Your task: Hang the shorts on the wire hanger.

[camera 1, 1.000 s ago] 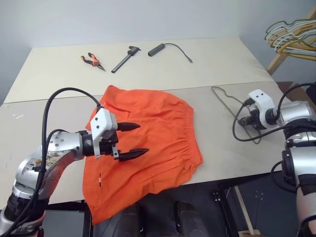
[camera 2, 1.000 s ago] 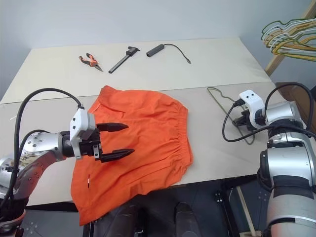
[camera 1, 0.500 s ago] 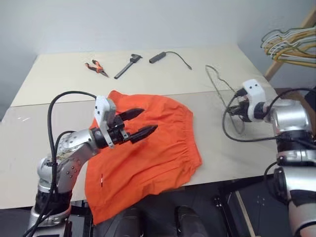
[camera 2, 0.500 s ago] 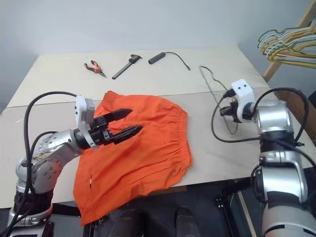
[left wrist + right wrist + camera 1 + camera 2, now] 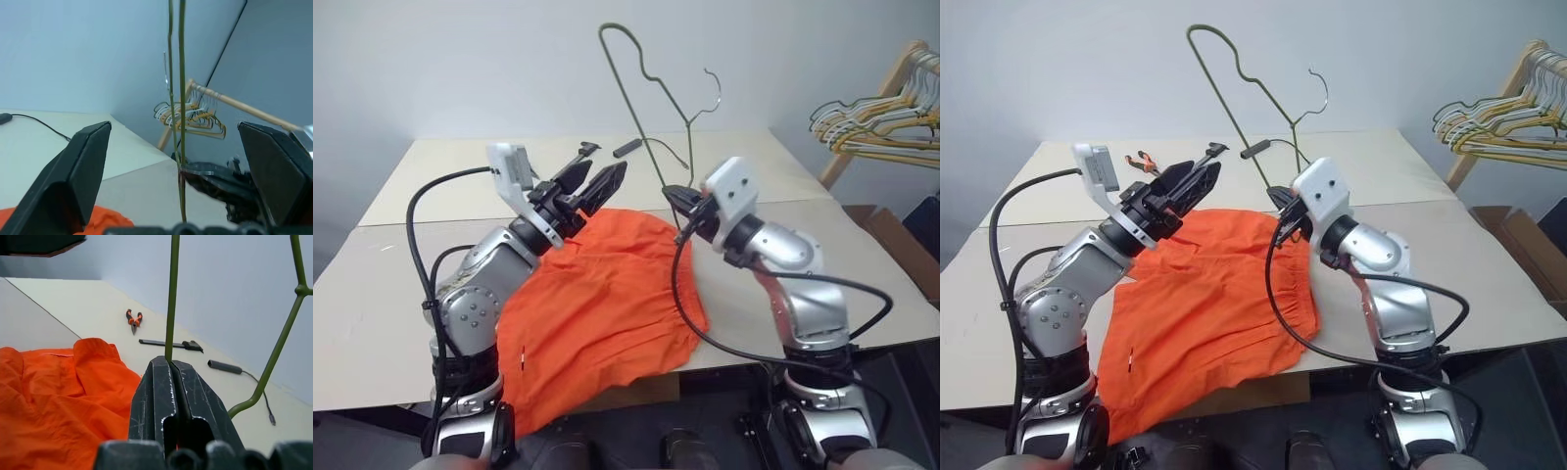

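The orange shorts (image 5: 607, 304) lie spread on the table (image 5: 401, 264), with their near edge hanging over the table's front. My right gripper (image 5: 674, 193) is shut on the wire hanger (image 5: 629, 103) at a low corner. It holds the hanger upright above the right side of the shorts' waistband, hook (image 5: 713, 83) out to the right. In the right wrist view the wire hanger (image 5: 171, 293) rises from the shut fingertips (image 5: 168, 369). My left gripper (image 5: 597, 176) is open and empty. It is raised above the shorts' far edge and points at the hanger, whose wire (image 5: 182, 98) shows between its fingers (image 5: 83, 161).
Orange-handled pliers (image 5: 1143, 160), a long black tool (image 5: 168, 343) and a black cylinder with a cable (image 5: 1253, 150) lie on the far half of the table. A wooden rack of bunched yellow and pale hangers (image 5: 862, 122) stands at the right.
My right gripper swung left and up, lifting the hanger off the table to stand upright over the shorts. The open left gripper rose and turned toward the hanger. The camera tilted up.
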Controlling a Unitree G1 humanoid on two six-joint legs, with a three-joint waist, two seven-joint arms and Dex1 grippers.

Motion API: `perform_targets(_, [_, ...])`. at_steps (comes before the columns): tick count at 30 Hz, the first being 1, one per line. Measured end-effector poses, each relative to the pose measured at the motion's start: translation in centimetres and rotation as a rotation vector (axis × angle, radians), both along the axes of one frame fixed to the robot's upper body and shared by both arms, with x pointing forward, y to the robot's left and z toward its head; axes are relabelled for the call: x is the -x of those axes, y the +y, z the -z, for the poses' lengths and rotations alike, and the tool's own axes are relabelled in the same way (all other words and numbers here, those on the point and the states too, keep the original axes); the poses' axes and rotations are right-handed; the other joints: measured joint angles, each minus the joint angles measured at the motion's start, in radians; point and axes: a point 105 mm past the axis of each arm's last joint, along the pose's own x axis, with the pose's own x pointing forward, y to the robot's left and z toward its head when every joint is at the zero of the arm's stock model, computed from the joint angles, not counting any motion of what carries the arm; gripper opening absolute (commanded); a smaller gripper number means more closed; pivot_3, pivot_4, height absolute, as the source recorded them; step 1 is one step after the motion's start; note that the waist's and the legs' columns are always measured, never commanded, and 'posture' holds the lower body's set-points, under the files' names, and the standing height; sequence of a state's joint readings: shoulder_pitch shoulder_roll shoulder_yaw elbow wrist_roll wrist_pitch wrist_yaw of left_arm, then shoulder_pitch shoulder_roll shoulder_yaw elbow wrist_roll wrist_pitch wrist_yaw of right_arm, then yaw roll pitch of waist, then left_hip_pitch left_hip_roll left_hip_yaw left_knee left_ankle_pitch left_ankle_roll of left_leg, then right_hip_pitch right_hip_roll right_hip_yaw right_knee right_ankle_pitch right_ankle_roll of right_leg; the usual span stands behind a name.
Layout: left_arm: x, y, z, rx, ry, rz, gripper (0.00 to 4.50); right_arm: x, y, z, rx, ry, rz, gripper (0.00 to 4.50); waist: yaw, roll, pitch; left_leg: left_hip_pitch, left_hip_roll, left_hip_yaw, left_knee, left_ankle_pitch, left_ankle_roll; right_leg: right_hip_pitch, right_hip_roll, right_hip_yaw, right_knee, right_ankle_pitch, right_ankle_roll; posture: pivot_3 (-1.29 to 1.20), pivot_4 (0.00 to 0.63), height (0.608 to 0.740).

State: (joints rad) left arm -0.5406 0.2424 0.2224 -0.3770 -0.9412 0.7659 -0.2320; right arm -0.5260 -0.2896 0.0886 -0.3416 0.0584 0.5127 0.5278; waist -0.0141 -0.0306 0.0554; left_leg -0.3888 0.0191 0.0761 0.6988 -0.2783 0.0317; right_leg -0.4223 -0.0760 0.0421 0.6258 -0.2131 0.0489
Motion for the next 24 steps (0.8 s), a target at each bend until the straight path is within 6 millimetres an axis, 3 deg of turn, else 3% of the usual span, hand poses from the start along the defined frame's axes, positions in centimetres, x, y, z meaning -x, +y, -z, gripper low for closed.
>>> perform_targets(7, [-0.6,-1.1,0.0,-0.125,-0.080,-0.099,4.50,0.7,2.0,0.9,0.053,-0.092,-0.022,0.01,0.001,-0.001,-0.003,0.001,-0.001,0.001,0.000,0.003,-0.005,0.001,0.000,0.000,-0.001,0.000,0.000,0.02,0.000,0.740])
perform_targets(8, [-0.6,-1.4,-0.1,-0.128,-0.095,-0.103,4.32,0.6,2.1,1.0,0.051,-0.097,-0.024,0.00,0.001,-0.001,-0.003,0.000,-0.001,0.001,0.000,0.003,-0.005,0.001,0.000,0.000,-0.001,0.000,0.000,0.01,0.000,0.740])
perform_targets(11, [-0.8,-1.8,-0.1,-0.105,-0.099,-0.123,3.64,0.6,2.3,1.1,0.055,-0.118,-0.025,0.00,0.001,-0.001,-0.004,0.000,-0.001,0.000,0.000,0.002,-0.004,0.000,0.000,0.000,-0.001,0.000,0.000,0.01,0.000,0.740])
perform_targets(21, [-1.3,-1.1,-0.7,0.029,-0.068,-0.138,0.21,0.4,1.8,2.2,0.091,-0.132,0.007,0.00,-0.004,-0.001,-0.006,0.000,-0.001,0.000,0.000,-0.001,0.002,0.000,0.000,0.000,-0.001,0.000,0.000,-0.01,0.000,0.740])
perform_targets(24, [-1.4,-1.3,-0.6,0.068,-0.049,-0.117,0.04,0.3,1.7,2.4,0.100,-0.139,0.016,0.00,-0.005,-0.001,-0.007,0.001,-0.001,0.000,0.000,-0.001,0.003,0.001,-0.001,0.000,-0.001,0.000,0.000,-0.02,0.000,0.740])
